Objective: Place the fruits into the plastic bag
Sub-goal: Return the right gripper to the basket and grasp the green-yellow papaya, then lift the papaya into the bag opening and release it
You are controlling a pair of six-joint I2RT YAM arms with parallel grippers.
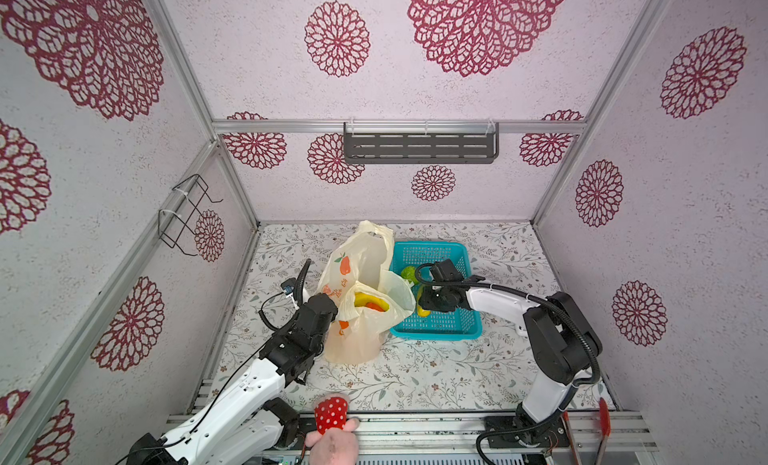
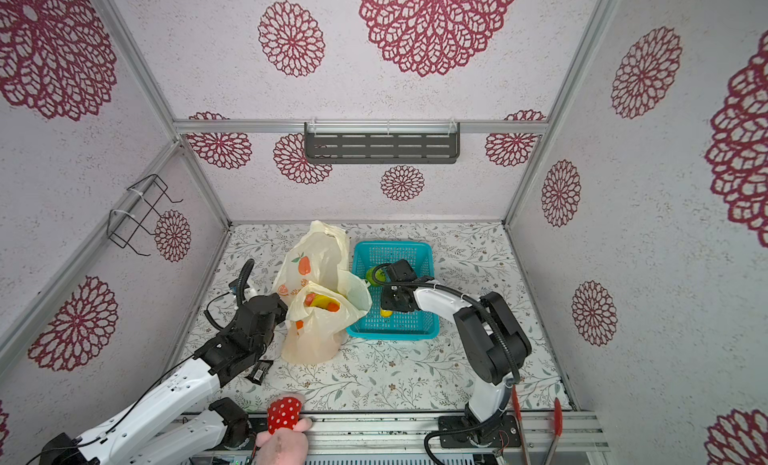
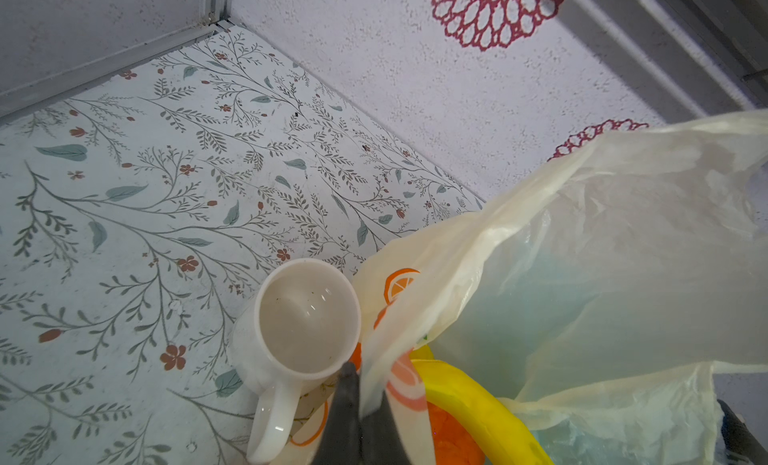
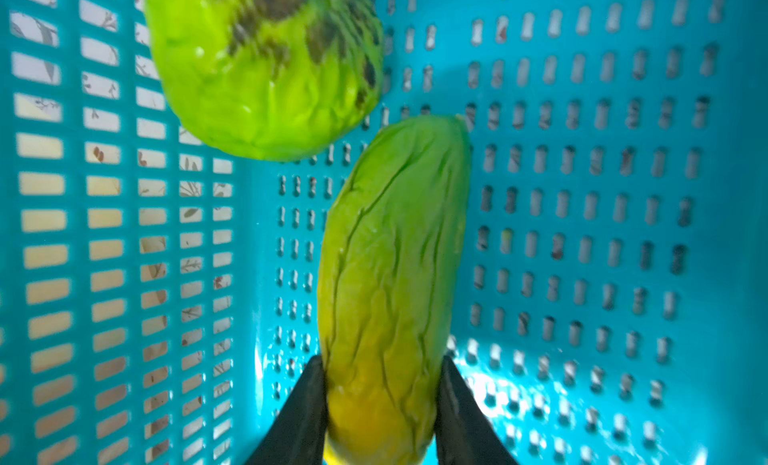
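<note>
The plastic bag (image 1: 357, 342) (image 2: 311, 342) stands mid-table with its mouth open. Inside it lie a yellow banana (image 1: 368, 299) (image 3: 469, 396) and an orange (image 1: 376, 307) (image 3: 453, 438). My left gripper (image 3: 363, 400) (image 1: 328, 309) is shut on the bag's rim on its left side. My right gripper (image 4: 382, 367) (image 1: 432, 305) is down in the teal basket (image 1: 436, 330) (image 4: 623, 192). Its fingers press both sides of a long green-yellow fruit (image 4: 395, 255) (image 1: 423, 312). A round green fruit (image 4: 266, 68) (image 1: 408, 273) lies farther back in the basket.
A white mug (image 3: 307, 317) stands against the bag's left side, close to my left gripper. A red white-dotted plush toy (image 1: 331, 413) sits at the front edge, and red tongs (image 1: 602, 425) lie at the front right. A small black item (image 2: 259, 371) lies by the left arm.
</note>
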